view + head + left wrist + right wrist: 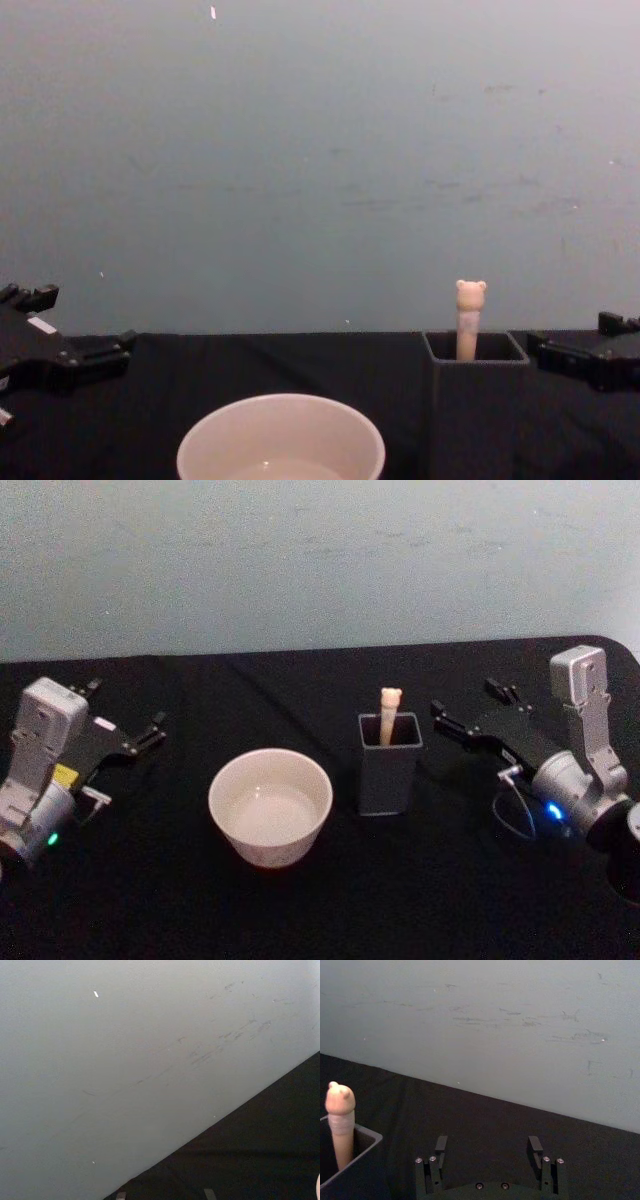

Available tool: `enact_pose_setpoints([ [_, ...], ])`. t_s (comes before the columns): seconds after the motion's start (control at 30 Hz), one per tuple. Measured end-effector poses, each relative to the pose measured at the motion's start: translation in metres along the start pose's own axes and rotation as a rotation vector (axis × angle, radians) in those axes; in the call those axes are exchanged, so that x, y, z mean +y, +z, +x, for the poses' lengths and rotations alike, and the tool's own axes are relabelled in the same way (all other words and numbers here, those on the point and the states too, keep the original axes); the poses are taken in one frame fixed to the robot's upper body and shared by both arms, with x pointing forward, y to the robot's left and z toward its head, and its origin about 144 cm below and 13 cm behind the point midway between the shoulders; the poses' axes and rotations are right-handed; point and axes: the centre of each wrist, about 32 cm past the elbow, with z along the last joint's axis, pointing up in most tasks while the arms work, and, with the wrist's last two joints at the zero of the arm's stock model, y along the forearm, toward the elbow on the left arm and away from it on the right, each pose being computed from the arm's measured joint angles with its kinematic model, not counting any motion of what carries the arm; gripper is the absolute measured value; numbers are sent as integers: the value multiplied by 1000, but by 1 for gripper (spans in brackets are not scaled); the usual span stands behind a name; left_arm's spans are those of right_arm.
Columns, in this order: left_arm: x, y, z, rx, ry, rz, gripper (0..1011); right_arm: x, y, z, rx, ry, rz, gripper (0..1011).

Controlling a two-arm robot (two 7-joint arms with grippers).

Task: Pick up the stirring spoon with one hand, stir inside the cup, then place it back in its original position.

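Starting nearest to me, the cup point(270, 807) sat at about six o'clock on the black table point(300, 920), wide-mouthed, with nothing standing in it that I could make out. Just beside it toward three o'clock stood the dark holder point(389, 765), apart from the cup, and in it the stirring spoon point(389, 716) rested upright with a slight lean, its long axis close to vertical, the bear-headed handle rising above the rim and the bowl hidden inside. My right gripper point(450, 720) hung out at about three o'clock, just beside the holder and pointing toward it; from its own wrist camera I saw my two fingers point(441, 1144) held well apart with nothing between them, and the peach handle point(340, 1125) off to one side of the gap instead of within it. My left gripper point(150, 735) waited at about nine o'clock, beyond the cup and well apart from the holder; its fingers were spread wide. I judged that the pick would fall to my right arm, being much the nearer, and that it called for shifting across toward nine o'clock until the handle stood between the fingers, then lifting straight up along the spoon's axis.
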Motion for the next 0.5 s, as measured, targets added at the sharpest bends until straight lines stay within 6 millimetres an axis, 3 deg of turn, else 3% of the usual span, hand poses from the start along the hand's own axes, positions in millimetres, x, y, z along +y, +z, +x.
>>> enact_pose_setpoints([
  [0.5, 0, 0, 0, 0, 0, 0, 1001, 0, 3, 1, -6, 5, 12, 1002],
])
